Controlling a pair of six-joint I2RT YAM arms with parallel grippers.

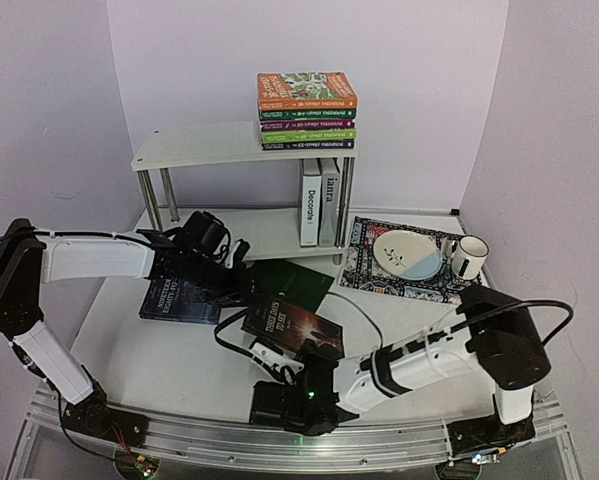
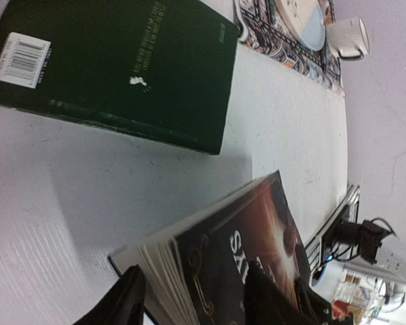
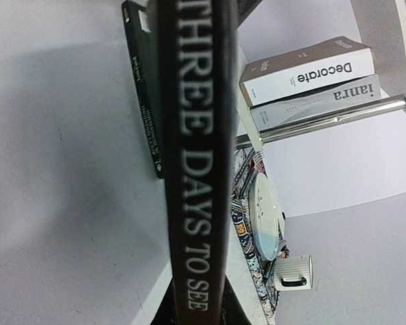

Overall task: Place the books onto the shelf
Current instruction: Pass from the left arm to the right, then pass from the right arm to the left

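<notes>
Evidently stiff, light and glossy-slick, the dark paperback book [image 1: 294, 328] sits clamped by its spine in the right claw [image 1: 271, 358], in front of the white two-tier shelf [image 1: 199, 150].

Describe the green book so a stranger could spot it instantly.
Start at the white shelf. Just in front of its right legs, left of the patterned mat, the green book lies flat. Unlike the two dark books nearby, its cover is plain green.
</notes>
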